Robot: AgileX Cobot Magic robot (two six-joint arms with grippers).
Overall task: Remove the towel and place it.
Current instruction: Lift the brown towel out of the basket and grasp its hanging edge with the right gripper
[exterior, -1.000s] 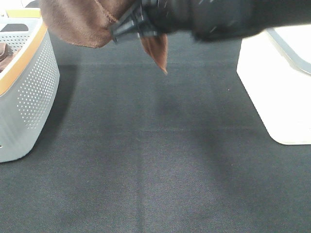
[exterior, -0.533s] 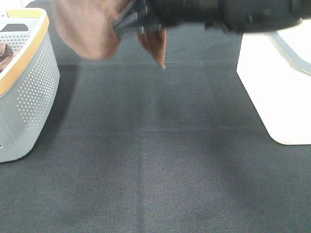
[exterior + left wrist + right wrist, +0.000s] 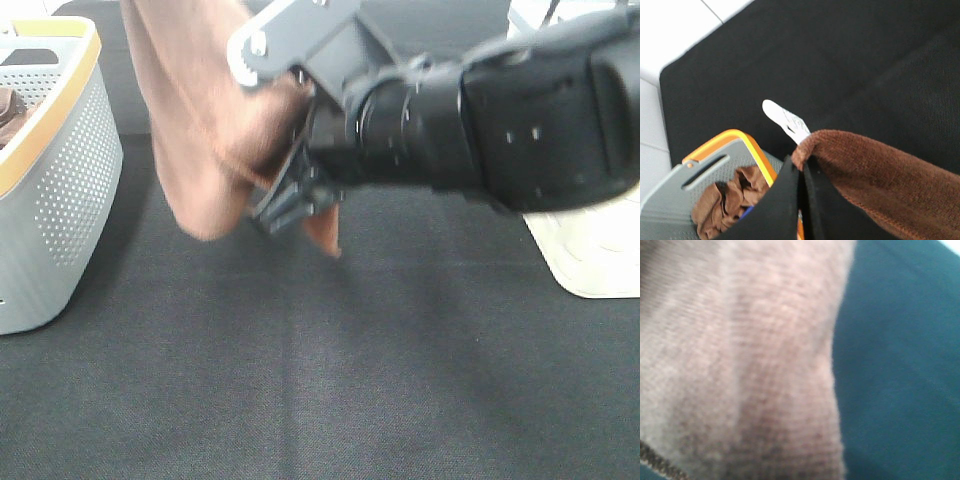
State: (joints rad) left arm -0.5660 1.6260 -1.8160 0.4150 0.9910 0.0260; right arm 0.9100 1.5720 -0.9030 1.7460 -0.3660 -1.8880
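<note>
- towel [image 3: 190, 150]: reddish-brown, with a darker stitched hem
- tag [image 3: 787, 122] on the towel: white
- basket [image 3: 70, 190]: pale grey, dotted with rows of small holes, orange rim
- bunched cloth [image 3: 730, 197] in the basket: darker brown
- counter [image 3: 350, 380]: black, fine woven texture
- left pincer [image 3: 801, 172]: black
- right arm [image 3: 520, 120]: black

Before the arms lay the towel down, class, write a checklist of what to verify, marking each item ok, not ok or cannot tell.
1. Left gripper shut on the towel, at the corner beside the white tag: ok.
2. Right gripper shut on the towel: ok.
3. Towel out of the basket: ok.
4. Darker cloth lies in the basket, not lifted along: ok.
5. Towel spread flat: not ok, it hangs bunched.
6. Towel's lowest tip off the mat: cannot tell.
</note>
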